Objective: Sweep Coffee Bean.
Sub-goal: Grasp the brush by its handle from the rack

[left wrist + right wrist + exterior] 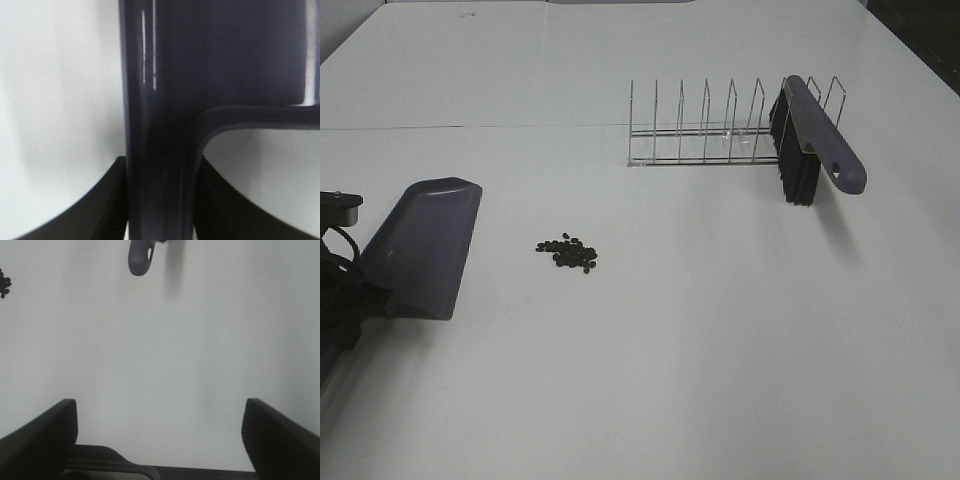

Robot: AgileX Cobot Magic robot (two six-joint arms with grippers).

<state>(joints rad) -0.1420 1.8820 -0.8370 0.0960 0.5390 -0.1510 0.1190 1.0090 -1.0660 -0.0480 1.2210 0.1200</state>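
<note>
a: what's the left gripper doing?

b: it's clamped on the handle of the grey-purple plastic dustpan. in the left wrist view its two black fingers press against either side of the handle, with no gap showing.

a: and the dustpan itself?

b: it sits on the white table at the left side of the high view, with the arm coming in from the left edge.

a: where are the small dark brown coffee beans?

b: in one loose cluster on the table, just right of the dustpan and not touching it. they're well apart from the thin wire rack farther back. a few also show at the edge of the right wrist view.

a: right gripper?

b: spread wide, with one dark finger at each side of its wrist view. only bare table lies between them, so it holds nothing and touches nothing.

a: and the brush?

b: the grey-purple hand brush with black bristles stands at the right end of the rack. its bristles point down and its handle slants out toward the near right. the rounded handle tip, with its hanging hole, shows in the right wrist view, ahead of the open fingers and clear of them.
</note>
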